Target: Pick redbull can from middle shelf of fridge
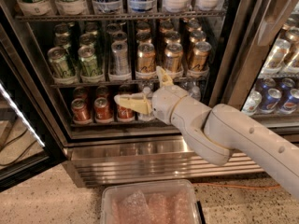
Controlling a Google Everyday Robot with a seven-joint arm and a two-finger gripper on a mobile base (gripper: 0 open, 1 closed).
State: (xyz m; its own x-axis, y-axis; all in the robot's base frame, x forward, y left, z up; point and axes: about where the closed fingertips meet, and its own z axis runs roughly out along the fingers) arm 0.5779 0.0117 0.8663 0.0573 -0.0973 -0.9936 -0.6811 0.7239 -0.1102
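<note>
Approach step; no grasp yet. The gripper point(138, 84), spread wide and empty, sits at the front edge of the middle shelf point(60, 84). The redbull can point(120, 57) stands just above-left, untouched. Judged next: rise and advance to straddle it, avoiding the gold can point(146, 57).

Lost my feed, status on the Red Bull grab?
Gripper open, empty, low-right of redbull can. Can upright on middle shelf, untouched. Gold can tight on its right.
</note>
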